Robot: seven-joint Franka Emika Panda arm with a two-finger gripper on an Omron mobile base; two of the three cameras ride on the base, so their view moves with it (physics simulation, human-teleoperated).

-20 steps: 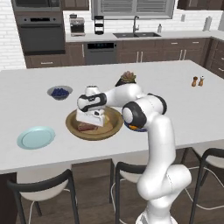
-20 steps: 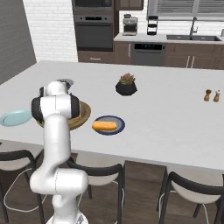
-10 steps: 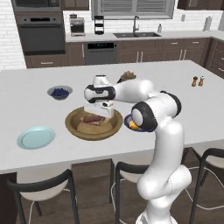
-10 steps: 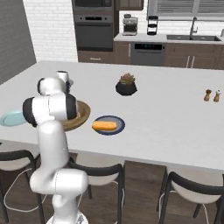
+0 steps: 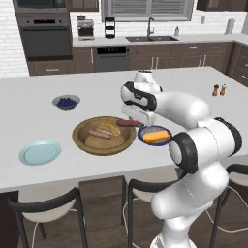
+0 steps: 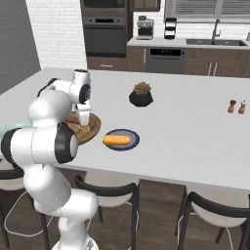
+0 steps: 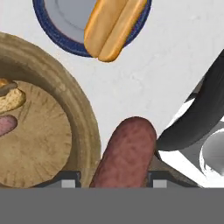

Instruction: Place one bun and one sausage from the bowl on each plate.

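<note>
My gripper (image 5: pixel 130 121) is shut on a dark red sausage (image 5: pixel 127 123), held just over the right rim of the brown wooden bowl (image 5: pixel 80 139). In the hand view the sausage (image 7: pixel 127 155) sits between my fingertips (image 7: pixel 70 179), above the counter strip between the bowl's rim (image 7: pixel 85 131) and the navy plate (image 7: pixel 46 17). That navy plate (image 5: pixel 141 138) carries a bun (image 5: pixel 155 136), also seen as the bun (image 7: pixel 114 26) in the hand view. A bun (image 5: pixel 112 129) and a sausage (image 5: pixel 99 134) lie in the bowl. The pale light-blue plate (image 5: pixel 40 152) lies bare at the left.
A small grey bowl of berries (image 5: pixel 66 102) stands behind the wooden bowl. A black plant pot (image 6: pixel 141 95) sits mid-counter, and salt and pepper shakers (image 6: pixel 237 106) stand far right. Dark chairs (image 5: pixel 145 193) line the counter's near edge.
The gripper closed on a sausage inside the bowl, lifted it and swung right to the bowl's rim, toward the navy plate.
</note>
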